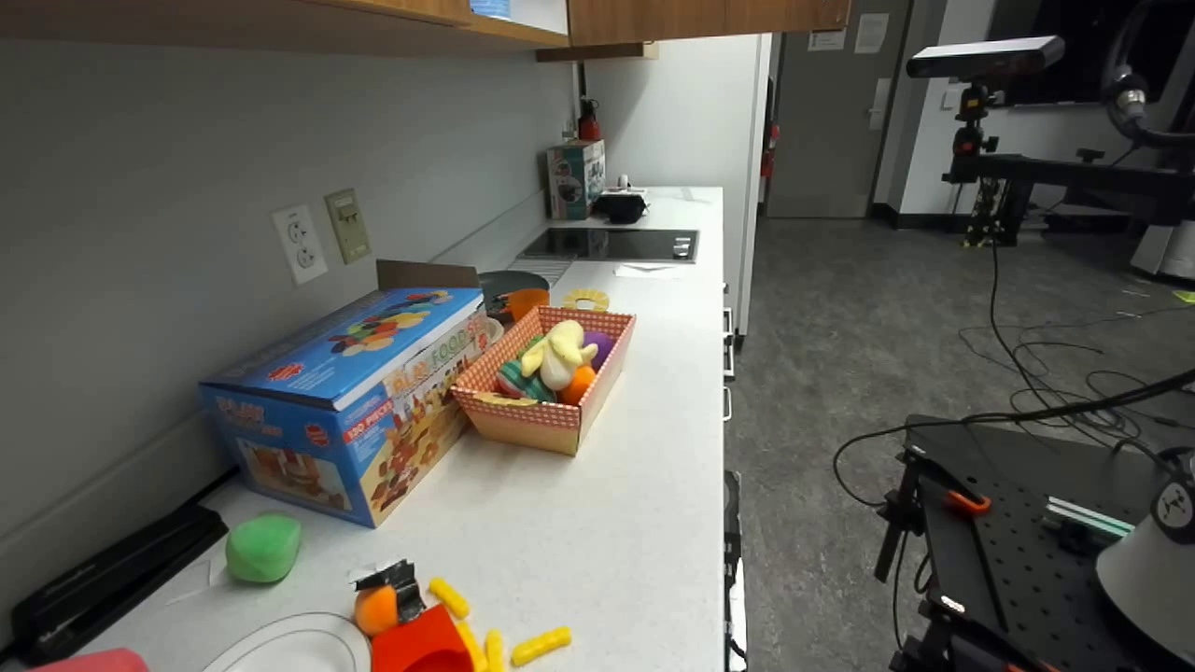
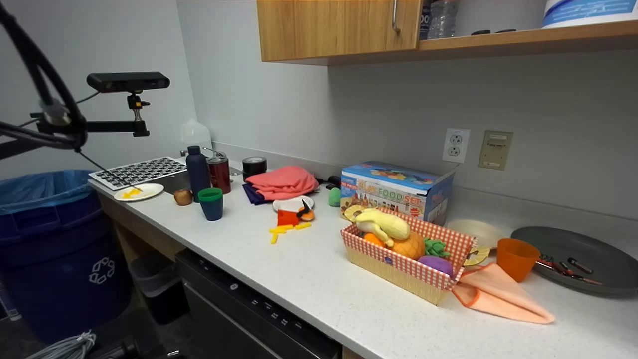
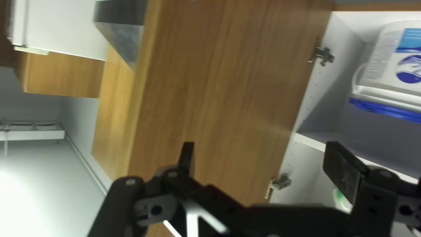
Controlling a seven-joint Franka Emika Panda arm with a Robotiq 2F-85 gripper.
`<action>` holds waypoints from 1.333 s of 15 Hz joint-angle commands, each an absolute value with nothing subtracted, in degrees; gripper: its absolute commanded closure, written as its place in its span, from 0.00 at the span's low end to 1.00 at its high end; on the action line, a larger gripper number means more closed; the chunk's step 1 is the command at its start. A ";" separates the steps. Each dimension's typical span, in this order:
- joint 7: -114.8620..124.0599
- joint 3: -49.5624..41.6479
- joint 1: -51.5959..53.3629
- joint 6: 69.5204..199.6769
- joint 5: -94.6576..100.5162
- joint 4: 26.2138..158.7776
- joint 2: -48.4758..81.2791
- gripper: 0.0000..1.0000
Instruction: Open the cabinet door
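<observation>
One cabinet door [image 3: 223, 82] standing open, claw [image 3: 261, 149] spread

In the wrist view, the wooden door is jutting out from the white cabinet [image 3: 343, 69], and two hinges [image 3: 323, 56] are joining them. A white and blue tub [image 3: 388, 62] is sitting inside. The claw is holding its two fingers [image 3: 188, 158] well apart, one showing in front of the door, the other in front of the cabinet's opening; whether the first is touching the door, I cannot tell.

In both exterior views, a counter [image 2: 319, 279] is running along the wall [image 2: 389, 109]. Above its back edge, in an exterior view, a second door [image 2: 339, 27] with a metal handle [image 2: 395, 17] is hanging closed next to an open shelf [image 2: 523, 42]. Below, a play food box [image 2: 386, 192] is standing near that edge. Just beside it, toward the front edge, a checked basket [image 2: 394, 276] is holding a toy banana [image 2: 389, 223], a toy pineapple [image 2: 408, 245] and a purple toy [image 2: 436, 266]. A peach cloth [image 2: 508, 299] is lying beside the basket, and an orange cup [image 2: 518, 259] is standing near a dark round dish [image 2: 598, 254].

At the corner by the blue bin [image 2: 55, 269], a checkered board [image 2: 139, 172] is lying, with a white plate [image 2: 154, 189] resting along the front edge. A dark bottle [image 2: 198, 172], a red tumbler [image 2: 219, 174] and a blue cup [image 2: 211, 207] are standing near that corner. Yellow sticks [image 2: 279, 229] are lying beside a red toy carton [image 2: 287, 218]. Toward the opposite end, a black cooktop [image 1: 607, 245] is showing.
</observation>
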State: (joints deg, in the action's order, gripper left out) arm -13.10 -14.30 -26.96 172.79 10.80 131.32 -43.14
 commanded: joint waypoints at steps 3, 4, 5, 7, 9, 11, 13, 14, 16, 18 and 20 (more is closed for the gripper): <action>-15.78 -20.48 -7.21 164.47 5.42 127.98 -47.21 0.00; -15.95 -21.22 -4.72 163.50 4.49 127.64 -47.72 0.00; -16.02 -21.77 -2.69 162.43 3.64 127.39 -48.25 0.00; -16.03 -22.53 -0.01 160.45 2.58 126.79 -48.92 0.00; -15.75 -22.48 0.66 158.54 2.25 126.06 -49.14 0.00; -14.20 -21.33 -1.73 160.55 3.10 126.92 -47.61 0.00; -14.20 -21.31 -1.77 160.28 3.09 126.97 -47.65 0.00; -14.20 -21.31 -1.77 160.29 3.09 127.06 -47.57 0.00; -14.21 -21.31 -1.78 160.30 3.08 127.10 -47.45 0.00; -14.21 -21.30 -1.78 160.30 3.08 127.10 -47.45 0.00; -14.21 -21.30 -1.78 160.30 3.08 127.10 -47.44 0.00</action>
